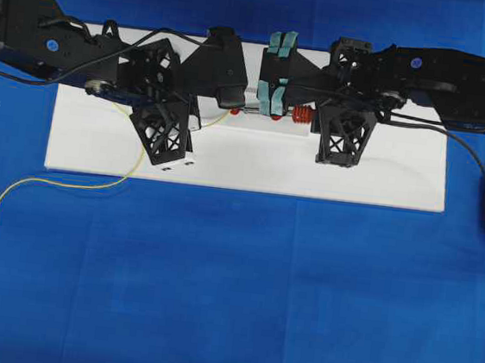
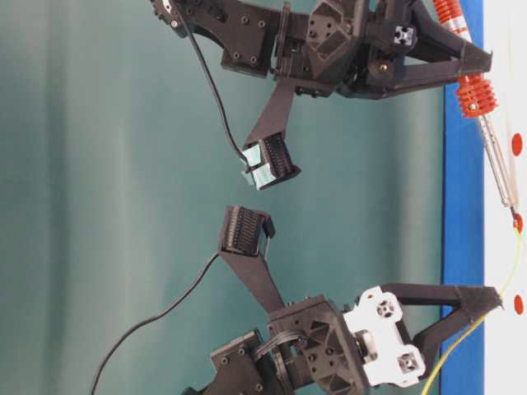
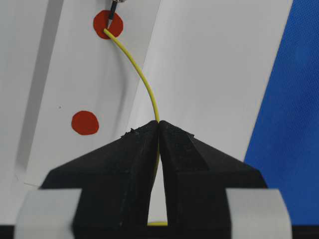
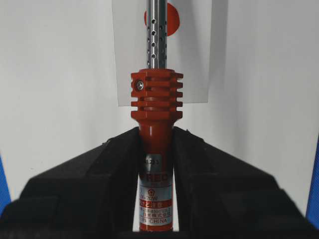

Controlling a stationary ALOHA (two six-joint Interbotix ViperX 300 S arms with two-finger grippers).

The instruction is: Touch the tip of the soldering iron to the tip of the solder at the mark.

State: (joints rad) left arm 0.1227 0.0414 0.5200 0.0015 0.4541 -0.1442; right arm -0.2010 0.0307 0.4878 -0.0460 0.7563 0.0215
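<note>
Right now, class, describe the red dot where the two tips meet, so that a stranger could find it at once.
Start at the white board on the blue cloth, then find the paper strip carrying red dots. The wanted dot is the one where the yellow solder ends and the soldering iron tip comes down; the neighbouring dot lies bare.

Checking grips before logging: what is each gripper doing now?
Left gripper: shut on the solder.
Right gripper: shut on the soldering iron.
</note>
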